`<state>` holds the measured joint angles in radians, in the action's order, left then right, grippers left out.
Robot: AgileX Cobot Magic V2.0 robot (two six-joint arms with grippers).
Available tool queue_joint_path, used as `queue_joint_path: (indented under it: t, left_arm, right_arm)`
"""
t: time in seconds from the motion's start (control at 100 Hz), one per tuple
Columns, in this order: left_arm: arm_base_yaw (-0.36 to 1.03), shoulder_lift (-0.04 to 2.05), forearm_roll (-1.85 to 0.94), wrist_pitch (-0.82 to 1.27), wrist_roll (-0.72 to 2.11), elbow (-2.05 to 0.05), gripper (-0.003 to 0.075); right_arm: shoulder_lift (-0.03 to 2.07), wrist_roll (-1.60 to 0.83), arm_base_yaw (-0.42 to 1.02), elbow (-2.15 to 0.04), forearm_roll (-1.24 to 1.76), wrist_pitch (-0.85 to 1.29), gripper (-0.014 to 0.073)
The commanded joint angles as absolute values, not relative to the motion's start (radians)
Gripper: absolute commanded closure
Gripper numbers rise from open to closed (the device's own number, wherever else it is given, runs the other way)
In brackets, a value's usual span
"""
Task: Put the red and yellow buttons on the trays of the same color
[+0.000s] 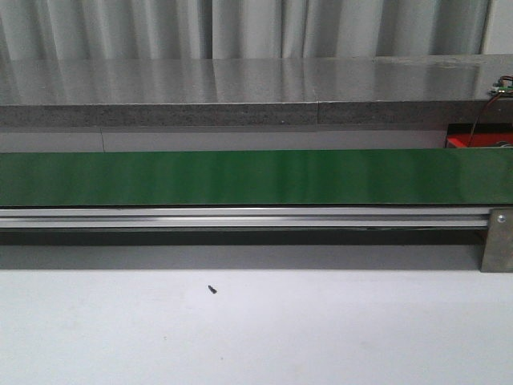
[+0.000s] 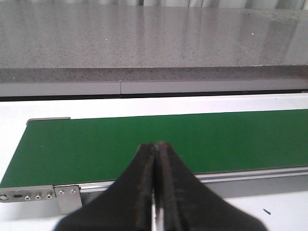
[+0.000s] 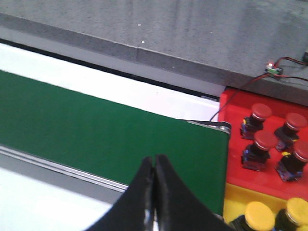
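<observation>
In the right wrist view several red buttons (image 3: 262,111) stand on a red tray (image 3: 236,125), and yellow buttons (image 3: 259,215) stand on a yellow tray (image 3: 236,199) beside it, past the end of the green conveyor belt (image 3: 96,130). My right gripper (image 3: 154,158) is shut and empty over the belt's near edge. My left gripper (image 2: 156,144) is shut and empty over the belt (image 2: 144,139) near its other end. The belt (image 1: 240,176) carries no button in any view. Neither gripper shows in the front view.
A grey stone shelf (image 1: 240,88) runs behind the belt. An aluminium rail (image 1: 240,218) fronts the belt. A small dark speck (image 1: 212,289) lies on the white table (image 1: 240,337). A red tray corner (image 1: 479,142) and wires (image 1: 501,87) show at far right.
</observation>
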<state>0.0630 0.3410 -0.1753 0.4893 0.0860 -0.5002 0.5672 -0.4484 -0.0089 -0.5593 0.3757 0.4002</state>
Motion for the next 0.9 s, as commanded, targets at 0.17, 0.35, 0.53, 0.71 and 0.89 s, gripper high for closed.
queue_joint_path:
  t: [0.17, 0.35, 0.53, 0.71, 0.89]
  left_arm:
    - [0.07, 0.348, -0.189, 0.413, 0.09, -0.527, 0.074]
    - [0.07, 0.348, -0.189, 0.413, 0.09, -0.527, 0.074]
    - [0.07, 0.348, -0.189, 0.413, 0.09, -0.527, 0.074]
    - [0.07, 0.348, -0.189, 0.417, 0.09, -0.527, 0.074]
    - [0.07, 0.348, -0.189, 0.417, 0.09, -0.527, 0.074]
  right_arm:
    - [0.388, -0.117, -0.007, -0.307, 0.122, 0.014, 0.0662]
    - [0.22, -0.062, -0.007, -0.126, 0.063, -0.069, 0.0662]
    - [0.04, -0.062, -0.007, -0.038, 0.044, -0.048, 0.0662]
    - [-0.026, -0.016, -0.005, 0.006, 0.036, -0.017, 0.0662]
    - [-0.028, 0.03, 0.008, 0.01, -0.01, 0.013, 0.0662]
